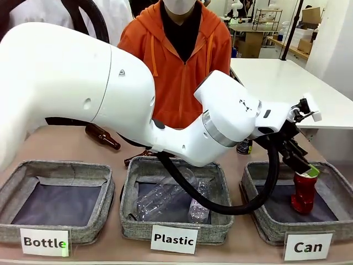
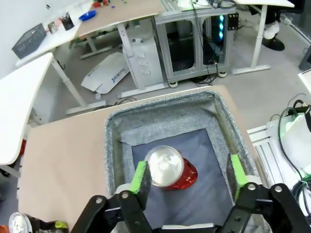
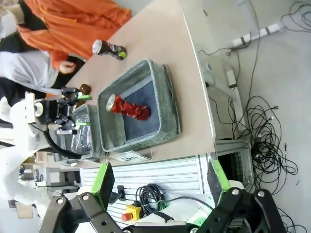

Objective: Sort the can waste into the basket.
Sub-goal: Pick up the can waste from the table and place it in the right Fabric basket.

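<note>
The crushed red can (image 1: 304, 194) stands upright in the grey basket (image 1: 274, 227) behind the "Can" card. My left gripper (image 1: 305, 167) hangs just above the can, open, its green pads apart. In the left wrist view the red can (image 2: 170, 169) stands on the dark lining of the basket (image 2: 160, 115), between the spread fingers (image 2: 140, 177) and close to the left pad. The black can (image 1: 244, 147) stands on the table behind the basket, also at the corner of the left wrist view (image 2: 18, 224). My right gripper (image 3: 160, 177) is open, far off the table's side, looking at the red can (image 3: 127, 107) and the black can (image 3: 109, 49).
The "Plastic" bin (image 1: 175, 231) in the middle holds clear bottles. The "Bottle" bin (image 1: 55, 172) is at the left. A brown glass bottle (image 1: 102, 137) lies behind the bins. A person in an orange hoodie (image 1: 182, 61) sits at the far side. My left arm spans the bins.
</note>
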Controlling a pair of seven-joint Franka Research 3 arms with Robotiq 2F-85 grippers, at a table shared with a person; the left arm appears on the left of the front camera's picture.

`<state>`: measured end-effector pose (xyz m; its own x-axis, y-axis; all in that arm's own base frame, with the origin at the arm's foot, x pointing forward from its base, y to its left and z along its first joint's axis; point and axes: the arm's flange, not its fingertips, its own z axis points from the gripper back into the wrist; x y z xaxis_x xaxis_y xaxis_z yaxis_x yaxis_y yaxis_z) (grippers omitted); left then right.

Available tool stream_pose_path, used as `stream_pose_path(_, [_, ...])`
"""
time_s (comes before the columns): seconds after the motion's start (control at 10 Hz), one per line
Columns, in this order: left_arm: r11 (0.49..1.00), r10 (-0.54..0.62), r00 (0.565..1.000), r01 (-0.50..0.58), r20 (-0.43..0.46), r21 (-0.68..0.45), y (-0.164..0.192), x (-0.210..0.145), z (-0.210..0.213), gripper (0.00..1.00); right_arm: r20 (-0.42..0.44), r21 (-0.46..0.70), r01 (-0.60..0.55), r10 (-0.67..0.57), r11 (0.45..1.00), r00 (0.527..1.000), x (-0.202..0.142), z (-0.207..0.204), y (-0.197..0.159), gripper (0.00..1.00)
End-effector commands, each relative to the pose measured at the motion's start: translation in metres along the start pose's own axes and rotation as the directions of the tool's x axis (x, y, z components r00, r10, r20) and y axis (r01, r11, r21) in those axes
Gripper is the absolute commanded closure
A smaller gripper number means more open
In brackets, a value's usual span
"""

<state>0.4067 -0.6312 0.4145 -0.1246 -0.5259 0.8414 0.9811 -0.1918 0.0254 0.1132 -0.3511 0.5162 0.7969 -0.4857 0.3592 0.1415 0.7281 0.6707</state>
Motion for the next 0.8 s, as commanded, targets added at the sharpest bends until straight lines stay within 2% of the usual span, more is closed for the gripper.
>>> stream_pose_path(0.0, [0.999,0.043,0.999,-0.043,-0.019,-0.017,-0.006,0.004,0.017,0.0,0.027,-0.004,0.009,-0.009,1.0,1.0,-0.008,0.011,-0.002,0.0])
stream_pose_path(0.2, [0.998,0.056,0.996,-0.057,-0.07,-0.014,-0.014,0.007,0.035,0.0,0.027,-0.004,0.009,-0.009,1.0,1.0,-0.008,0.011,-0.002,0.0])
stream_pose_path(0.4, [0.989,0.143,0.984,-0.146,-0.111,-0.023,-0.026,0.01,0.054,0.0,0.006,-0.003,0.005,-0.005,1.0,1.0,-0.002,0.002,-0.001,0.0])
stream_pose_path(0.5, [0.969,0.238,0.963,-0.244,-0.128,-0.034,-0.033,0.013,0.074,0.0,-0.01,-0.02,-0.032,0.032,0.999,0.999,-0.005,-0.004,0.006,0.0])
stream_pose_path(0.6, [0.896,0.441,0.893,-0.432,-0.086,0.104,-0.04,0.02,0.092,0.0,-0.025,-0.009,-0.065,0.065,0.998,0.998,-0.006,-0.013,0.015,0.0])
stream_pose_path(0.7, [0.866,0.486,0.874,-0.477,-0.023,0.148,-0.051,0.02,0.112,0.0,-0.048,0.009,-0.082,0.082,0.997,0.995,-0.006,-0.028,0.031,0.0])
